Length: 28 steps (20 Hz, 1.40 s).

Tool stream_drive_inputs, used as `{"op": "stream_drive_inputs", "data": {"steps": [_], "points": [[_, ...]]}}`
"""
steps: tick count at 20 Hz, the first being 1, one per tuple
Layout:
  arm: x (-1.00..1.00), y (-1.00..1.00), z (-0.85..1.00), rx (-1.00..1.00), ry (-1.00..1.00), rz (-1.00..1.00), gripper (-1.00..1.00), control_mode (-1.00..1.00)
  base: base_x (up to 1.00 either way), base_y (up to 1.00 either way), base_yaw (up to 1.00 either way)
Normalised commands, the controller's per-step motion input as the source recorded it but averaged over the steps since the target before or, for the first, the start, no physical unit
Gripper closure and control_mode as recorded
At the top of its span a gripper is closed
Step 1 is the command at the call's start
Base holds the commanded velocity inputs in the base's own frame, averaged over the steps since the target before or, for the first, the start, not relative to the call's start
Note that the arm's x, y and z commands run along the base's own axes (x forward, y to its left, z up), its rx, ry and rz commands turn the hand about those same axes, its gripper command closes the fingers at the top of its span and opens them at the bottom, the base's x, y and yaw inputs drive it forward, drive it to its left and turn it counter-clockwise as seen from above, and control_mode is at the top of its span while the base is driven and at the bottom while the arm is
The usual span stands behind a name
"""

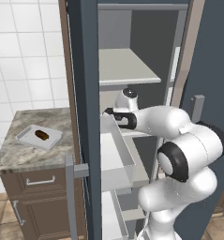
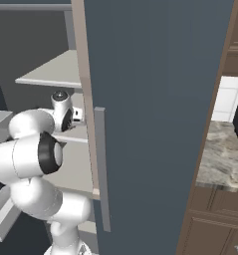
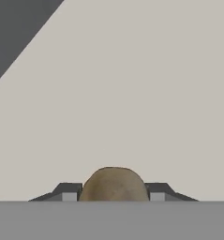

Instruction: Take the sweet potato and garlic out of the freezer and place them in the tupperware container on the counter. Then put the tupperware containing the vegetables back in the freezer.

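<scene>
Hand view puts the garlic (image 3: 113, 184) right between the two dark fingertips (image 3: 69, 191), a rounded olive-tan lump with a tip against each side, so the hand (image 3: 113, 192) is pinching the garlic. Behind it runs a pale grey shelf, with a dark wedge of the cabinet interior up at 10 o'clock.

From the left base view, the freezer (image 1: 85, 70) stands open, its light grey shelves (image 1: 125, 65) stacked inside and white door bins (image 1: 115, 154) hanging on the near door. The white arm reaches in over the bins toward a middle shelf; from this side I cannot make out the fingers themselves.

Off at 9 o'clock of the freezer, the speckled table (image 1: 19, 154) carries the tupperware container (image 1: 26, 136), a shallow pale tray. The sweet potato (image 1: 41, 135) lies inside it, dark reddish-brown, near the tray's middle.

From the right base view, the other door (image 2: 150, 114) with its long grey bar handle (image 2: 102, 169) blocks most of the cabinet.
</scene>
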Motion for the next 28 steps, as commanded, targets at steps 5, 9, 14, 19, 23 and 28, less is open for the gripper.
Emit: {"op": "stream_drive_inputs", "data": {"steps": [5, 9, 14, 19, 23, 28], "points": [[-0.74, -0.37, 0.23, 0.03, 0.00, -0.03, 1.00, -1.00, 0.00, 0.00, 0.00], [-0.79, -0.39, 0.49, 0.03, 0.00, -0.02, 1.00, -1.00, 0.00, 0.00, 0.00], [-0.70, -0.19, 0.81, 0.00, 0.08, 0.00, 1.00, -1.00, 0.00, 0.00, 0.00], [-0.95, -0.21, 0.66, 0.00, 0.04, -0.01, 1.00, -1.00, 0.00, 0.00, 0.00], [-1.00, -0.24, 0.50, 0.00, -0.02, -0.08, 1.00, -1.00, 0.00, 0.00, 0.00], [-0.91, -0.13, 0.53, -0.03, -0.17, -0.14, 1.00, -1.00, 0.00, 0.00, 0.00]]}}
